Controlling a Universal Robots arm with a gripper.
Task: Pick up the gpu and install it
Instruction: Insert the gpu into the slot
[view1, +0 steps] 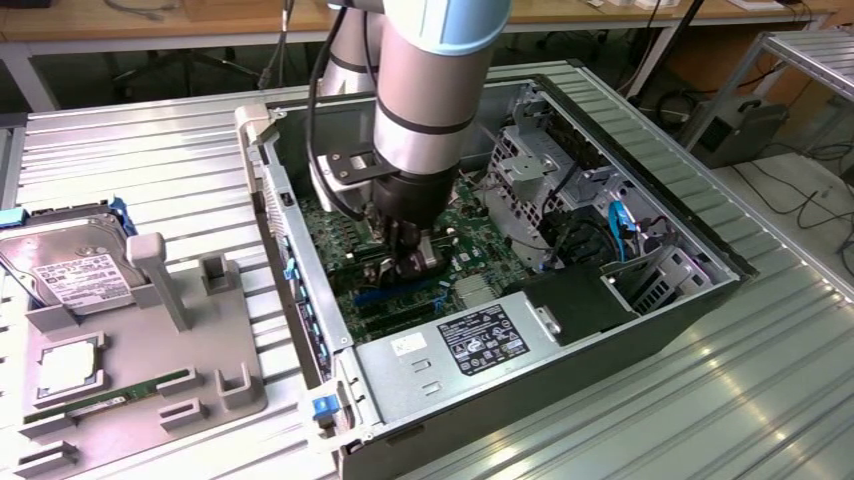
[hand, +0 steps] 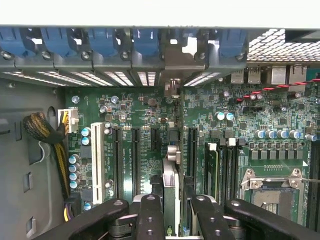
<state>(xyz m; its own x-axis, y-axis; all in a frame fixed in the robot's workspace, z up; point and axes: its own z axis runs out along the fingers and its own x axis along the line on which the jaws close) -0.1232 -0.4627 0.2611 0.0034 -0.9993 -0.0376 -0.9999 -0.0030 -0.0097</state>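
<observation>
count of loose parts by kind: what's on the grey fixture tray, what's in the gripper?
Hard drive: 1
CPU: 1
RAM stick: 1
GPU, edge-on in the gripper over the motherboard slots: 1
Total: 4

1. The gpu (hand: 170, 187) is a thin card seen edge-on in the wrist view, standing upright over the green motherboard (hand: 150, 125).
2. Its silver bracket end (hand: 172, 87) points toward the case's rear slot openings.
3. It sits in line with the blue expansion slot, between neighbouring slots.
</observation>
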